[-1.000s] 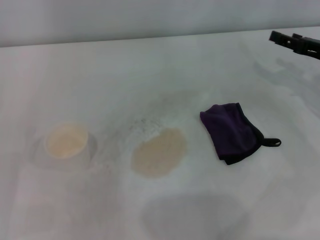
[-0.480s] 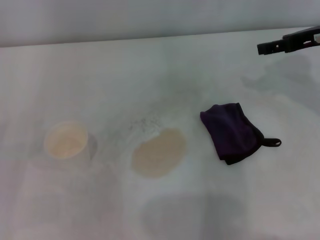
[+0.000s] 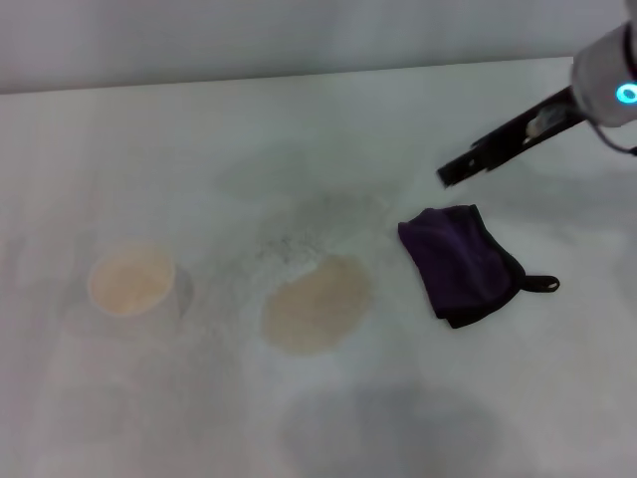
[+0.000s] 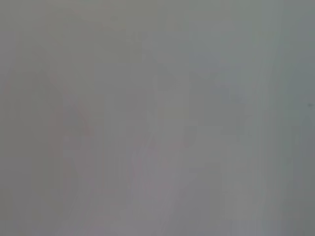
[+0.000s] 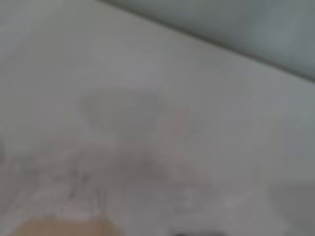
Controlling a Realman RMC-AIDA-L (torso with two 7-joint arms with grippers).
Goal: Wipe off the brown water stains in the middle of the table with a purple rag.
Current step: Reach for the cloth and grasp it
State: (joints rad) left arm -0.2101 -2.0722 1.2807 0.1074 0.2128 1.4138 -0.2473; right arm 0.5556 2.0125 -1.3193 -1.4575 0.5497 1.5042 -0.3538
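The brown water stain (image 3: 316, 304) is a tan oval patch in the middle of the white table (image 3: 299, 129). The purple rag (image 3: 460, 262) lies crumpled to its right, its black loop (image 3: 542, 284) pointing right. My right gripper (image 3: 450, 173) reaches in from the upper right as a dark bar, just above and behind the rag's far edge, not touching it. The right wrist view shows bare table and a tan patch (image 5: 64, 228) at its edge. My left gripper is out of view; the left wrist view shows only blank grey.
A white paper cup (image 3: 131, 281) with a beige inside stands left of the stain. Faint grey smudges (image 3: 299, 244) mark the table behind the stain. The table's far edge meets a grey wall (image 3: 299, 40).
My right arm has swung in from the far right corner, leftward and nearer, to just behind the rag. The rag, stain and cup have not moved.
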